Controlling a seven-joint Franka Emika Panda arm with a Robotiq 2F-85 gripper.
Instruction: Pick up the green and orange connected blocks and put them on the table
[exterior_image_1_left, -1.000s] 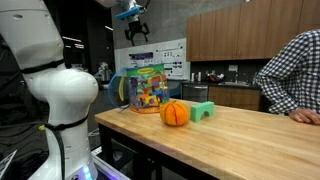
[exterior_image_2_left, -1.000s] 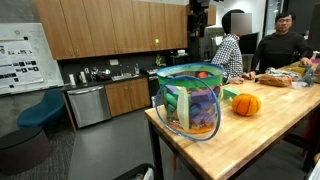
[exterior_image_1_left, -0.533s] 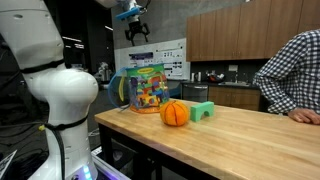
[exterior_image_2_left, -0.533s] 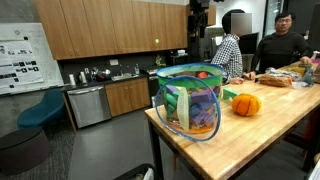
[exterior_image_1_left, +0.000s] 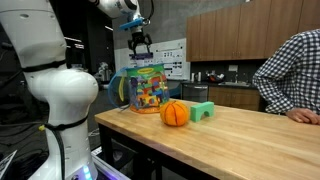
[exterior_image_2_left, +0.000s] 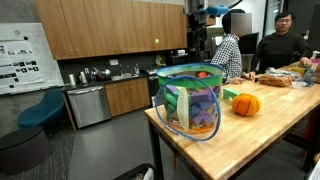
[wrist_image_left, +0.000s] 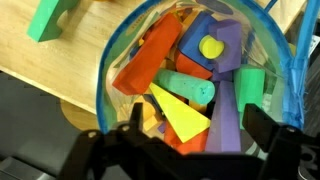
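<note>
Subject item: the green and orange blocks (wrist_image_left: 165, 78) lie inside a clear, blue-rimmed bag (wrist_image_left: 103, 80) that stands on the desk (exterior_image_1_left: 250, 140). In the wrist view a long orange bar lies slantwise with a pale green cylinder touching its lower end; whether the two are actually joined cannot be told. A yellow wedge (wrist_image_left: 182, 118) and purple blocks (wrist_image_left: 226, 110) crowd against them.

The gripper (exterior_image_1_left: 140, 44) hangs above the bag, its jaws spread wide and holding nothing.

Limits of view: in both exterior views the bag (exterior_image_2_left: 190, 100) shows only a jumble of colours, and the subject blocks cannot be picked out. The gripper's fingers (wrist_image_left: 108, 148) are dark and blurred in the wrist view. A green arch block (wrist_image_left: 48, 18) is cut off at the frame's top edge.
</note>
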